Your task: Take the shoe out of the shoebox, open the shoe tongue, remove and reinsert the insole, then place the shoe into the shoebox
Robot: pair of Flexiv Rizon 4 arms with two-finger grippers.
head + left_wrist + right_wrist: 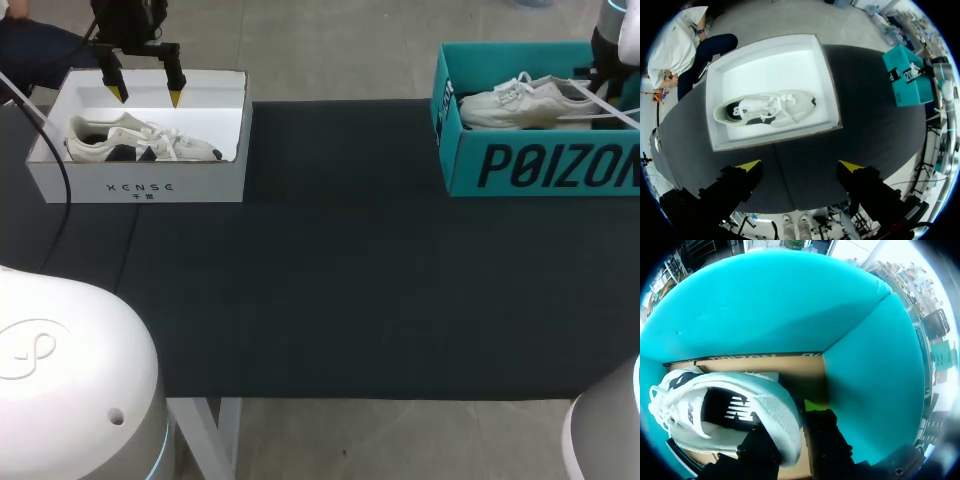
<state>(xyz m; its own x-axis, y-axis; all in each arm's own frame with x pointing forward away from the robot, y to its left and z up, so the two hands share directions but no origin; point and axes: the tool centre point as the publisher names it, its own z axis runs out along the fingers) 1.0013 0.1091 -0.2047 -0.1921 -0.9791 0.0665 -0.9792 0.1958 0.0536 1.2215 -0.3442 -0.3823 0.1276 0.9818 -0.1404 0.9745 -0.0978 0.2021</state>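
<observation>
Left tool (800, 165) hangs released over white shoebox (765, 62); right tool (792, 432) (inside teal shoebox (865, 365)) grasps shoe (755, 395) heel.

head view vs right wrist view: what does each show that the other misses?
Head view only: the white shoebox with a sneaker inside, the left gripper open above the box's far wall, and the dark table mat.
Right wrist view only: the right gripper shut on the heel of the teal-box shoe, and the box's brown floor under it.
Both: the teal shoebox and that shoe inside it.
</observation>
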